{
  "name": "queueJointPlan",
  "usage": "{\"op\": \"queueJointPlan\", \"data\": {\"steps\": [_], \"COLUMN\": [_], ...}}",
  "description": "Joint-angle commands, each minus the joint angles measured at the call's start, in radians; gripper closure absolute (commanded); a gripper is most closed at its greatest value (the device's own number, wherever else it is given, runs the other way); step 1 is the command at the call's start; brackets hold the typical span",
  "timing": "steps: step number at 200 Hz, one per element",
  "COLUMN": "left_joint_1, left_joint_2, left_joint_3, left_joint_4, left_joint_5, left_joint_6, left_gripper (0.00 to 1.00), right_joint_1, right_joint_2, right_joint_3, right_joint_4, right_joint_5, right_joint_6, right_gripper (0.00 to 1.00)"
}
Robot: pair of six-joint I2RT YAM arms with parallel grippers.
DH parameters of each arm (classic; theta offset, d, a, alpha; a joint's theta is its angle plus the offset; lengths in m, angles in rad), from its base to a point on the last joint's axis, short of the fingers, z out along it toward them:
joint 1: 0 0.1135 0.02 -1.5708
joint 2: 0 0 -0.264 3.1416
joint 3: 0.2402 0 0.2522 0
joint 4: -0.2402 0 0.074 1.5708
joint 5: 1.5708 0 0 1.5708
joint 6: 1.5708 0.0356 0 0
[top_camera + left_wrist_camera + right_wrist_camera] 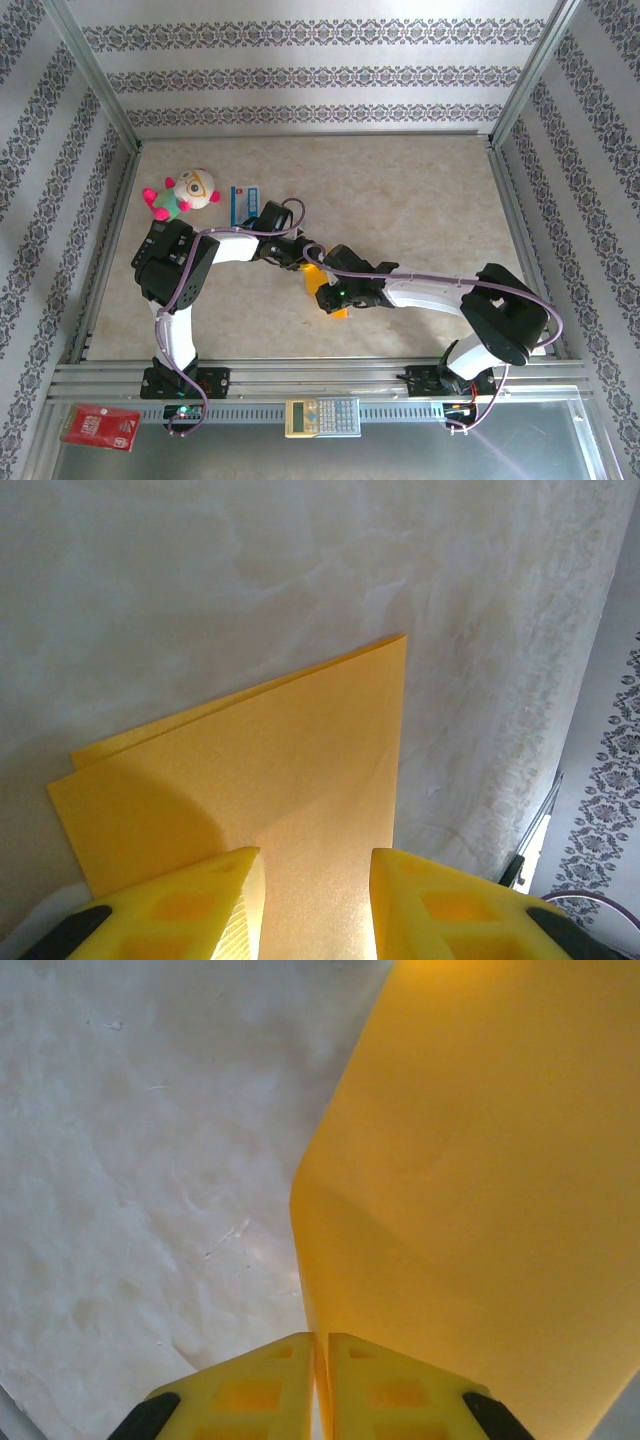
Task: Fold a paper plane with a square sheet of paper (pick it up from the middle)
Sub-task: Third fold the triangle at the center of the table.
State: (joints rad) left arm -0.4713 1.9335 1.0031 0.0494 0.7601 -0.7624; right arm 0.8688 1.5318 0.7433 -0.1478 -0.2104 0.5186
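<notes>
Marbled table (400,200) — blue-white packet (243,203) (print unreadable), right claw (320,1345) pinching paper (480,1160).

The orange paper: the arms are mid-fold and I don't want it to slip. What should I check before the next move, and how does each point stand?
1. Hold on the paper: ok, the right gripper is shut on its edge, the sheet curving away.
2. The left gripper free to move: cannot tell; its fingers stand apart over the paper, contact unclear.
3. First fold made: ok, two layers show in the left wrist view.
4. Layers lined up: not ok, one edge peeks past the other.
5. The toy and the packet out of the way: ok, both lie apart from the paper.
</notes>
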Motion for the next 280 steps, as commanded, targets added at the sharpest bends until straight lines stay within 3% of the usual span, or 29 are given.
{"op": "queueJointPlan", "data": {"steps": [1, 116, 280], "left_joint_1": [-0.009, -0.010, -0.009], "left_joint_2": [0.061, 0.070, 0.075], "left_joint_3": [0.005, 0.011, 0.012], "left_joint_4": [-0.070, -0.094, -0.100], "left_joint_5": [-0.021, -0.033, -0.034], "left_joint_6": [0.043, 0.063, 0.066], "left_gripper": [0.65, 0.66, 0.66], "right_joint_1": [-0.029, -0.174, -0.218], "right_joint_2": [-0.021, 0.039, 0.105], "right_joint_3": [-0.011, -0.023, -0.030], "right_joint_4": [0.027, 0.068, 0.088], "right_joint_5": [-0.045, -0.178, -0.189], "right_joint_6": [-0.001, 0.006, -0.012], "right_gripper": [0.88, 0.88, 0.89]}}
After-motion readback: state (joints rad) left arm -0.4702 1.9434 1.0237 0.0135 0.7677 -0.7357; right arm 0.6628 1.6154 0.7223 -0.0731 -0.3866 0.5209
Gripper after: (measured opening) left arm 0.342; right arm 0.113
